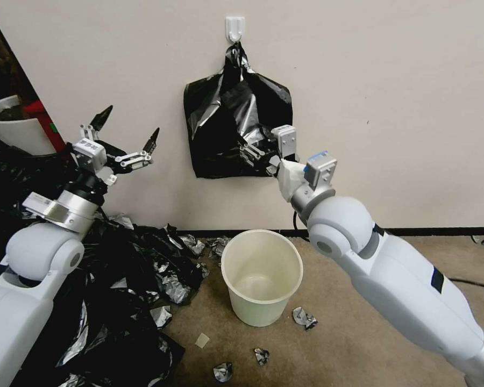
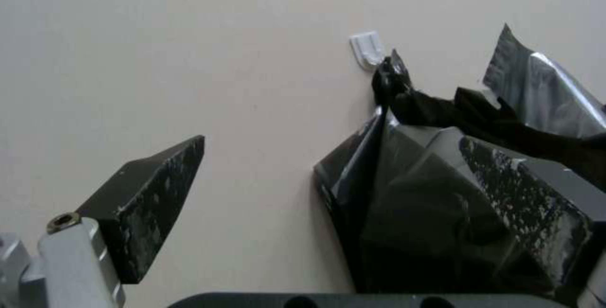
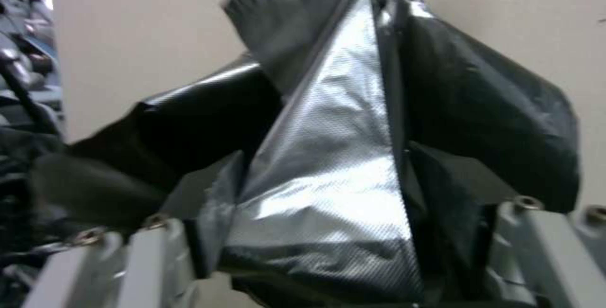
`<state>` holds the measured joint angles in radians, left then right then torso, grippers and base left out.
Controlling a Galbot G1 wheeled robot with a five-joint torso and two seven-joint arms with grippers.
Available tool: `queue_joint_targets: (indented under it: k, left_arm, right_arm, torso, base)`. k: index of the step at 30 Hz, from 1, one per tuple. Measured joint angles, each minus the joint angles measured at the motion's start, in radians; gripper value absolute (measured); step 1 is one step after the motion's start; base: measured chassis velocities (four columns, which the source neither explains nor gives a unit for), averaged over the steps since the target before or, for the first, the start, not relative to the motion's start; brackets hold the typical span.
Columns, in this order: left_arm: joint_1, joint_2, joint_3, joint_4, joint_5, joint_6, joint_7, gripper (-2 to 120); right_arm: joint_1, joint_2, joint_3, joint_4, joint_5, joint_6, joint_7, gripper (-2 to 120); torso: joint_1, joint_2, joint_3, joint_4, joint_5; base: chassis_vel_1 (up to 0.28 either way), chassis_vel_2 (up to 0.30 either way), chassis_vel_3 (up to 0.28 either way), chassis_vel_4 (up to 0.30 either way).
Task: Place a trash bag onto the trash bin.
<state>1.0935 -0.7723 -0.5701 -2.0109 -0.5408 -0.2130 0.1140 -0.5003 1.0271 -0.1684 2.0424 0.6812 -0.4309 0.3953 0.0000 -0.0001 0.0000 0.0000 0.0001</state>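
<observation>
My right end effector point(image 1: 253, 152) is up at the wall, pressed into the lower part of the stack of bags point(image 1: 236, 126) hanging from the white hook point(image 1: 234, 28). Its fingers point(image 3: 158, 256) sit either side of a silvery fold of film; how tightly they close, I cannot tell. My left end effector point(image 1: 128, 135) is raised off to the left of the stack, spread wide, holding nothing. The trash bin point(image 1: 262, 277) stands upright on the floor below my right end effector. A heap of black bags point(image 1: 118, 290) lies beneath my left end effector.
</observation>
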Motion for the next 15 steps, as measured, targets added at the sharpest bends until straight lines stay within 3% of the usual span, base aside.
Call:
queue_joint_targets:
  k: [5,9,13,15]
  left_arm:
    - [0.005,0.003,-0.004,-0.002,0.0,0.0,0.0,100]
    - [0.005,0.004,-0.005,-0.002,0.001,0.0,-0.001,100]
    - [0.002,0.007,-0.003,0.0,0.002,0.0,-0.002,100]
    - [-0.002,0.01,-0.001,0.0,0.002,0.0,-0.004,100]
  right_arm:
    - [0.005,-0.005,0.0,0.003,-0.015,-0.016,0.017,95]
    - [0.012,-0.004,-0.001,0.003,0.013,-0.027,0.021,100]
    - [0.019,0.003,-0.001,0.011,0.082,-0.045,0.04,91]
    - [0.026,0.01,0.001,0.016,0.138,-0.065,0.059,80]
  torso:
    - [0.0,0.0,0.0,0.0,0.0]
    - [0.0,0.0,0.0,-0.0001,-0.0002]
    - [0.0,0.0,0.0,0.0,-0.0002]
    - [0.0,0.0,0.0,0.0,-0.0002]
  base:
    - [0.0,0.0,0.0,0.0]
    - [0.0,0.0,0.0,0.0]
    - [0.0,0.0,0.0,0.0]
    - [0.0,0.0,0.0,0.0]
